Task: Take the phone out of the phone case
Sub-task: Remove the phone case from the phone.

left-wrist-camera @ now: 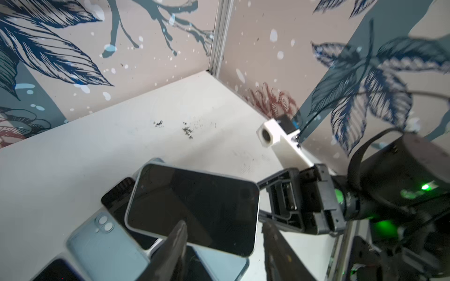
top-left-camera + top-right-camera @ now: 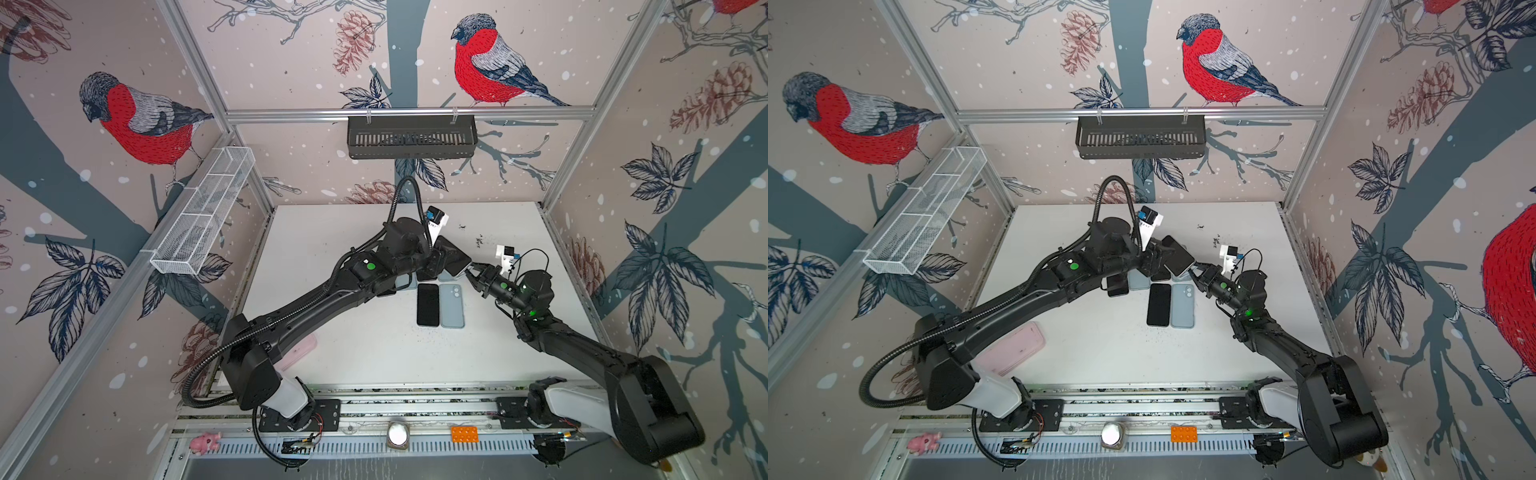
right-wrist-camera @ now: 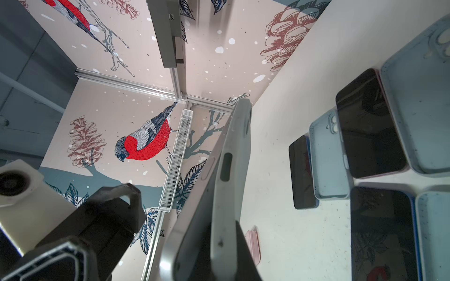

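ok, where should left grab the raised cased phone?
Probably pinch the cased phone across its thin body at the long edge nearest the left gripper, coming from that side. The right gripper clamps one end; raised and tilted, that edge is free.

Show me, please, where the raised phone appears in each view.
Top view: raised phone right of centre, mid-height.
Top view: near centre, mid-height.
Left wrist: lower centre, screen showing.
Right wrist: lower centre, edge-on.
Shared landmark: white mesh basket, absent from left wrist.

black-screened phone (image 1: 192,206), pale blue case (image 2: 452,306), pink case (image 2: 1013,349)
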Robot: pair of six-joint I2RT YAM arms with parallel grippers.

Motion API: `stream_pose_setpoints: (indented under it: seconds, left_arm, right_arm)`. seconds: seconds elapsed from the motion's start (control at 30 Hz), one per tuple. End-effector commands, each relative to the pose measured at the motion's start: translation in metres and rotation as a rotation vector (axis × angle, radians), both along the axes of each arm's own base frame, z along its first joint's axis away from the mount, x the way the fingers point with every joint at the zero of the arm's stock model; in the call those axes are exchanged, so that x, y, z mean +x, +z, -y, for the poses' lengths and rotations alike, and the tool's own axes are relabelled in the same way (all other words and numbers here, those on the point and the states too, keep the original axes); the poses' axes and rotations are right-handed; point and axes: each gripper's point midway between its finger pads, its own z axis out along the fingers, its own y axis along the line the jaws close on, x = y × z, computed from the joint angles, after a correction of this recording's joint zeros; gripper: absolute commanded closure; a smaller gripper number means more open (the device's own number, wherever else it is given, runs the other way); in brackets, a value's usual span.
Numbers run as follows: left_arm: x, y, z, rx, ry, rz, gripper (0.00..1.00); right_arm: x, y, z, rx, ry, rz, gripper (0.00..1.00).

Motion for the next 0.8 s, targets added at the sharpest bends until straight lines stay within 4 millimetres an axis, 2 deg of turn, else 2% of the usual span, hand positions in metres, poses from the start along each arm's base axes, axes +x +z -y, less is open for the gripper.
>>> stream_pose_setpoints:
  seconds: [0.0, 0.1, 0.27, 0.43, 0.77]
  left_arm:
    - [-0.003, -0.013, 0.001, 0.133, -0.001, 0.072, 0.5]
    - [-0.008, -0.021, 0.012, 0.16, -0.031, 0.076, 0.51]
    - [-0.004, -0.036, 0.02, 0.189, -0.032, 0.062, 0.52]
    - [-0.001, -0.045, 0.026, 0.205, -0.033, 0.057, 0.54]
    - [-0.009, -0.055, 0.036, 0.204, -0.078, 0.042, 0.55]
  right_arm:
    - [-0.001, 0.021, -0.001, 0.027, 0.001, 0.098, 1.0]
    - [-0.001, 0.021, -0.002, 0.026, 0.003, 0.096, 1.0]
    - [-0.003, 0.02, -0.005, 0.025, 0.013, 0.095, 1.0]
    - [-0.004, 0.019, -0.007, 0.025, 0.016, 0.093, 1.0]
    - [-0.005, 0.016, -0.007, 0.023, 0.016, 0.088, 1.0]
